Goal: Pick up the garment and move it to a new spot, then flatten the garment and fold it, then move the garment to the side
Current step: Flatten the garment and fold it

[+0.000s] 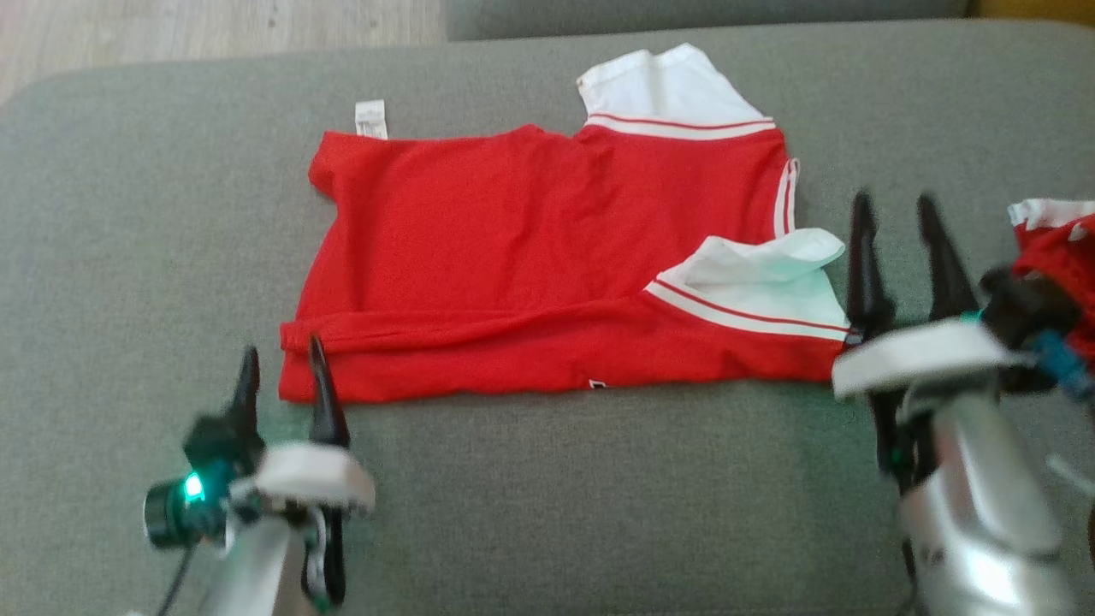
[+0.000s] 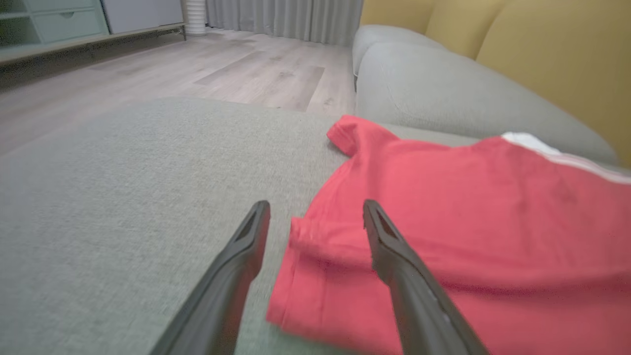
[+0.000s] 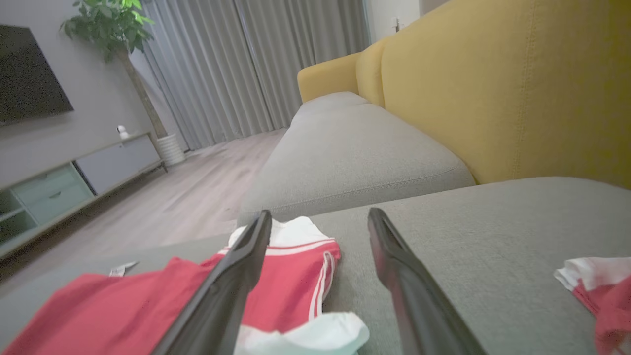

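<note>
Two hands sit low and close, one on each side of the head view. The left hand (image 1: 282, 346) is at 7 o'clock. Its fingers are wide apart and hold nothing. One finger pokes over the near left corner of the red shirt (image 1: 530, 257), and the other is over the bare grey sofa seat (image 1: 128, 257).

The right hand (image 1: 895, 203) is at 3 o'clock. Its fingers are wide apart too, and nothing is in them. They stand just beside the shirt's near white sleeve (image 1: 753, 282), not touching it as far as I can see.

The shirt lies flat in the middle of the sofa seat. Its long way runs from 9 o'clock to 3 o'clock. The near edge looks folded over into a thick strip. From the left hand the shirt is at 1 o'clock. From the right hand it is at 9 o'clock. Both hands are close, but I think the left one is a bit closer, as it is right at the corner. Each hand has one end of the long near edge to grab for the next fold.

Farther off, a small white tag (image 1: 371, 118) sticks out at 11 o'clock. Another red and white cloth (image 1: 1056, 248) lies past the right hand. The wood floor (image 1: 171, 34) is beyond the seat.
</note>
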You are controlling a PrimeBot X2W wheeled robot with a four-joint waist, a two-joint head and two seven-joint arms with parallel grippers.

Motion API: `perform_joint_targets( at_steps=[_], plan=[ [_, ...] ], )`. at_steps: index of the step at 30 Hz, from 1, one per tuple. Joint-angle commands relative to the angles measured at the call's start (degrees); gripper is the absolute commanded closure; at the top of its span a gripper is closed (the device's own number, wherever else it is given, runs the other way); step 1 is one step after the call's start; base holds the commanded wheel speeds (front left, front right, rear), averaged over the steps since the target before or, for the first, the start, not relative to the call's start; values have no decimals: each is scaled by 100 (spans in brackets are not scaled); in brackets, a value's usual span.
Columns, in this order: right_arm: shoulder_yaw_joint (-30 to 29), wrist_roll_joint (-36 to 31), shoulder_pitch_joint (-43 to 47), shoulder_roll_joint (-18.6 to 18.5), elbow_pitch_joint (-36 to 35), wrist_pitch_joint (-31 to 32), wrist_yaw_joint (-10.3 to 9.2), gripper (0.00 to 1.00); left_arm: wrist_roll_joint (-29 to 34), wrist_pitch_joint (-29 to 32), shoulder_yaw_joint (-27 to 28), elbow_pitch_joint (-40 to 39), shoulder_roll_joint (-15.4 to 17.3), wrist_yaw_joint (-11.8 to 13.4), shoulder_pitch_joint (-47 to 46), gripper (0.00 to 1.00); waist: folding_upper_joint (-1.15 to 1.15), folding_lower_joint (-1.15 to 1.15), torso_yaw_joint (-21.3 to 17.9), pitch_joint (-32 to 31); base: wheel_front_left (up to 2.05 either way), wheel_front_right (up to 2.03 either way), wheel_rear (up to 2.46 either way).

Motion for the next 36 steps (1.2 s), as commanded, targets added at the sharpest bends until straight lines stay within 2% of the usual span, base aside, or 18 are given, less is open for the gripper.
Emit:
perform_joint_targets(
  at_steps=[1,4,7,12,16,18,22,25,30,36],
  plan=[
    [153,-294,166,20,-291,-61,21,0,287,-30,105,-222,192,3,66,0,0,0,-4,-96,0,0,0],
    [161,-856,569,20,-515,-61,21,0,741,-30,55,-375,228,12,390,0,0,0,5,-269,0,0,0],
    [156,-1088,918,20,-603,-61,21,0,984,-30,83,-468,233,1,709,0,0,0,13,-474,0,0,0],
    [158,-1171,1385,20,-546,-62,21,0,1195,-30,215,-671,195,-46,1293,0,0,0,-1,-848,0,0,0],
    [187,-1152,1534,20,-491,-62,21,0,1214,-30,294,-821,155,-66,1551,0,0,0,-18,-929,0,0,0],
    [198,-1133,1625,20,-439,-62,21,5,1207,-30,334,-910,126,-90,1698,0,0,0,-17,-963,0,0,0],
    [139,-1063,1735,20,-370,-62,21,4,1218,-30,382,-1056,88,-146,1878,0,0,0,-14,-983,0,0,0],
    [137,-1054,1729,20,-343,-62,21,0,1183,-30,438,-1112,70,-198,1899,0,0,0,-18,-967,0,0,0],
    [151,-1026,1635,20,-317,-62,21,0,889,-30,586,-1001,51,-351,1723,0,0,0,-16,-858,0,0,0],
    [243,-994,1364,20,-370,-62,21,0,773,-30,637,-581,47,-560,953,0,0,0,-39,-441,0,0,0]
  ],
)
